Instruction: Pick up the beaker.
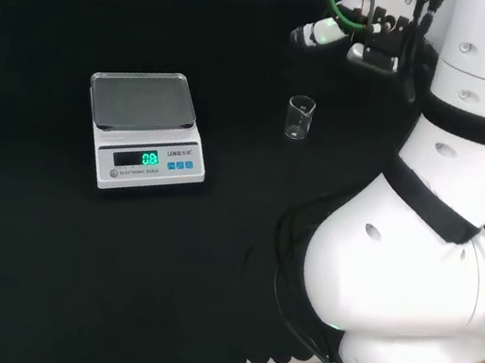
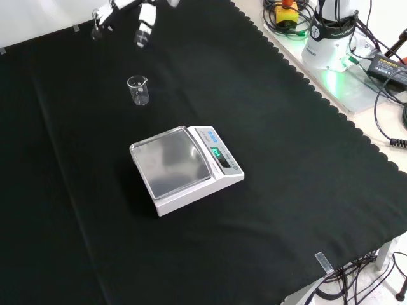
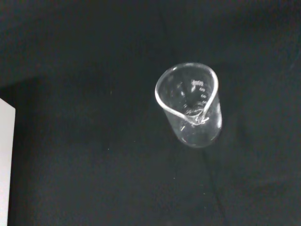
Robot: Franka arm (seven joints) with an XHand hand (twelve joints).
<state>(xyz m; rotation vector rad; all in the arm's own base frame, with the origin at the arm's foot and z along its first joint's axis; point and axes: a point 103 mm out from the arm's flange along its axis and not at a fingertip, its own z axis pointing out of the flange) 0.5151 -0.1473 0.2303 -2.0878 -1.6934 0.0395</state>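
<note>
The beaker (image 1: 299,118) stands upright, alone on the tabletop (image 1: 210,260); the hand (image 2: 144,25) hovers well apart, fingers spread, holding nothing; better to descend squarely, wrapping its wall.

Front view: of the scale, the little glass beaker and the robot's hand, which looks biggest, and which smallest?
1. Scale, clearly the largest.
2. Beaker, the smallest. The view's top edge cuts the hand off, but its visible part still looks bigger than the beaker.

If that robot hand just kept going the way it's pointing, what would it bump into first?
Most likely the beaker, which the wrist view looks straight at; the hand hangs above it. Depth is hard to judge, so it might meet the black cloth beside it.
</note>
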